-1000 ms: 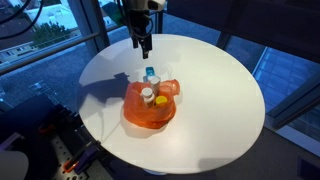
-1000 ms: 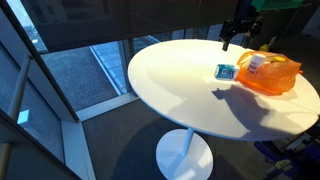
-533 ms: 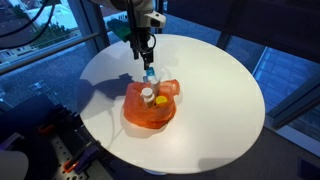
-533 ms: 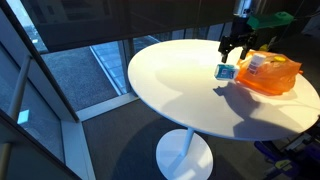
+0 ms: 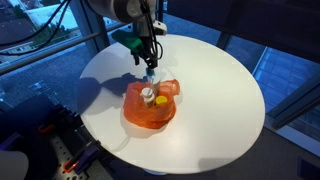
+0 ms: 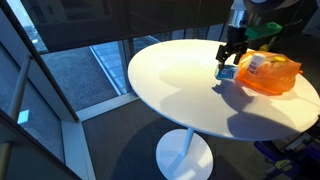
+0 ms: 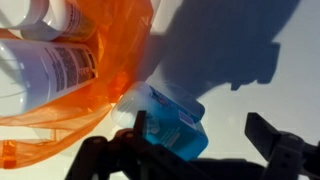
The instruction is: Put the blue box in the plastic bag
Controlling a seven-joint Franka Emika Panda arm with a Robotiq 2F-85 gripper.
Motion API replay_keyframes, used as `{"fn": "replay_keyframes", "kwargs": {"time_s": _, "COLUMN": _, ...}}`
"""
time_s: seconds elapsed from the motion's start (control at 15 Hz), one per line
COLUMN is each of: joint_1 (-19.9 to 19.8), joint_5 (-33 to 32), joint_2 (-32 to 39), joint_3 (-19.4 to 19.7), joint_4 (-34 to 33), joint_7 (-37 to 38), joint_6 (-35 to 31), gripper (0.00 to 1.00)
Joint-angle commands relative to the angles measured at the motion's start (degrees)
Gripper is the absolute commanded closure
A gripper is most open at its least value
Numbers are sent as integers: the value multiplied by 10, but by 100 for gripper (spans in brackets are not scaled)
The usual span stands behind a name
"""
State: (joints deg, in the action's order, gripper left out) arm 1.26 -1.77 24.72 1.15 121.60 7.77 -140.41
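Note:
The blue box [image 7: 165,120] lies on the white round table [image 5: 210,90], right beside the orange plastic bag [image 5: 150,108]. It also shows in an exterior view [image 6: 226,72]. The bag [image 6: 268,74] holds white bottles [image 7: 45,65], one with a yellow cap [image 5: 161,101]. My gripper [image 7: 200,140] has come down over the box with its fingers open. One finger is at the box's edge next to the bag, the other stands clear on the far side. In the first exterior view the gripper [image 5: 150,68] hides most of the box.
The table stands on a single pedestal [image 6: 184,150] next to glass walls. The bag's loose orange film [image 7: 110,60] lies close to one finger. The robot base and cables [image 5: 70,150] sit beside the table.
The gripper has come down from above the table to the blue box and now straddles it. The box and the bag have not moved.

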Motion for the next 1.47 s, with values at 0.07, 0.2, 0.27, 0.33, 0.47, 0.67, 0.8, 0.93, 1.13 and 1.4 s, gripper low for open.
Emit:
{"fn": "replay_keyframes", "kwargs": {"time_s": 0.07, "joint_1": -14, "joint_5": -3, "joint_2": 11, "joint_3": -8, "joint_4": -27, "joint_7": -83, "joint_6": 1, "gripper": 0}}
{"fn": "replay_keyframes", "kwargs": {"time_s": 0.2, "joint_1": -14, "joint_5": -6, "joint_2": 9, "joint_3": -8, "joint_4": -28, "joint_7": -106, "joint_6": 2, "gripper": 0}}
{"fn": "replay_keyframes", "kwargs": {"time_s": 0.27, "joint_1": -12, "joint_5": -9, "joint_2": 7, "joint_3": -5, "joint_4": -27, "joint_7": -108, "joint_6": 5, "gripper": 0}}
{"fn": "replay_keyframes", "kwargs": {"time_s": 0.33, "joint_1": -8, "joint_5": -13, "joint_2": 6, "joint_3": -2, "joint_4": -26, "joint_7": -104, "joint_6": 8, "gripper": 0}}
{"fn": "replay_keyframes", "kwargs": {"time_s": 0.47, "joint_1": -6, "joint_5": -17, "joint_2": 3, "joint_3": 0, "joint_4": -22, "joint_7": -102, "joint_6": 8, "gripper": 0}}
{"fn": "replay_keyframes", "kwargs": {"time_s": 0.67, "joint_1": -1, "joint_5": -25, "joint_2": 7, "joint_3": 6, "joint_4": -25, "joint_7": -82, "joint_6": 11, "gripper": 0}}
{"fn": "replay_keyframes", "kwargs": {"time_s": 0.8, "joint_1": 6, "joint_5": -27, "joint_2": 12, "joint_3": 13, "joint_4": -34, "joint_7": -55, "joint_6": 19, "gripper": 0}}
{"fn": "replay_keyframes", "kwargs": {"time_s": 0.93, "joint_1": 8, "joint_5": -22, "joint_2": 14, "joint_3": 15, "joint_4": -37, "joint_7": -37, "joint_6": 23, "gripper": 0}}
{"fn": "replay_keyframes", "kwargs": {"time_s": 1.13, "joint_1": 16, "joint_5": -21, "joint_2": 12, "joint_3": 22, "joint_4": -37, "joint_7": 5, "joint_6": 22, "gripper": 0}}
{"fn": "replay_keyframes", "kwargs": {"time_s": 1.4, "joint_1": 11, "joint_5": -11, "joint_2": 7, "joint_3": 15, "joint_4": -23, "joint_7": 6, "joint_6": 7, "gripper": 0}}
